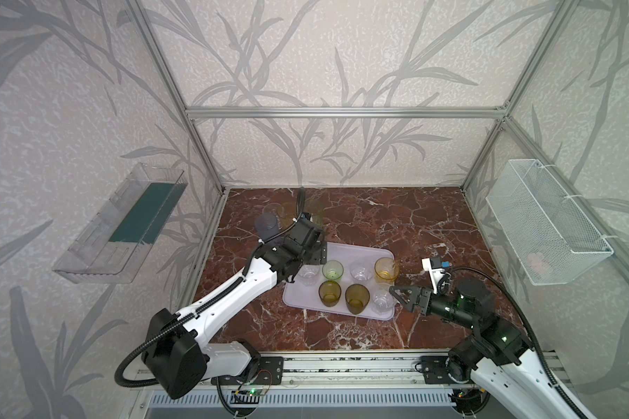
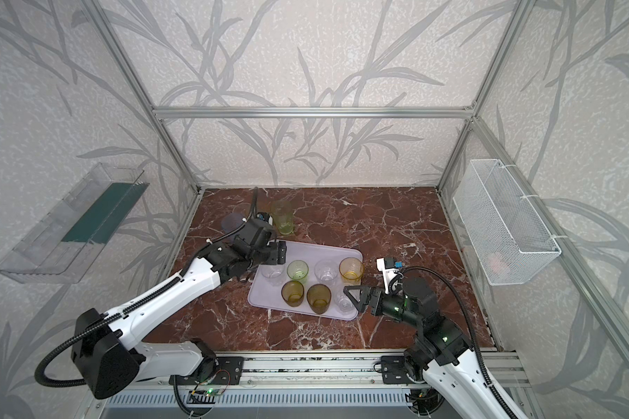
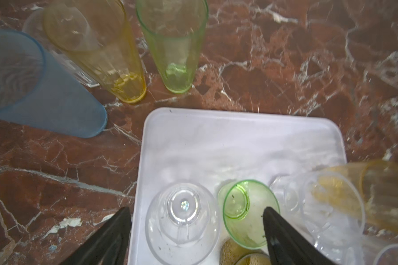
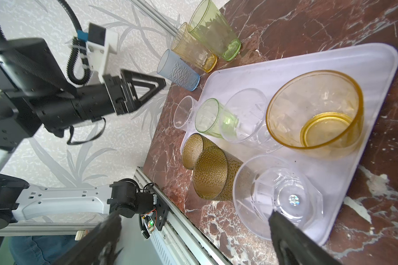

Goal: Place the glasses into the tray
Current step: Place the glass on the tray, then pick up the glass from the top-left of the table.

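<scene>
The lavender tray [image 1: 356, 254] holds several glasses. They are a clear one [image 3: 182, 220], a short green one [image 3: 248, 211], two amber-brown ones [image 1: 329, 293] [image 1: 357, 298], a short yellow one [image 1: 386, 270] and two more clear ones [image 1: 361, 272] [image 1: 382, 301]. My left gripper [image 3: 196, 212] is open, its fingers wide high above the clear glass at the tray's left end, which stands free. Tall grey-blue [image 3: 44, 91], yellow [image 3: 101, 50] and pale-green [image 3: 175, 46] glasses stand on the marble beyond the tray. My right gripper [image 1: 398, 295] is open and empty beside the near-right clear glass.
A clear plastic shelf [image 1: 120, 225] hangs on the left wall and a white wire basket [image 1: 545, 221] on the right wall. Another clear glass [image 1: 274, 209] stands at the back left. An aluminium rail [image 1: 342, 366] runs along the front edge.
</scene>
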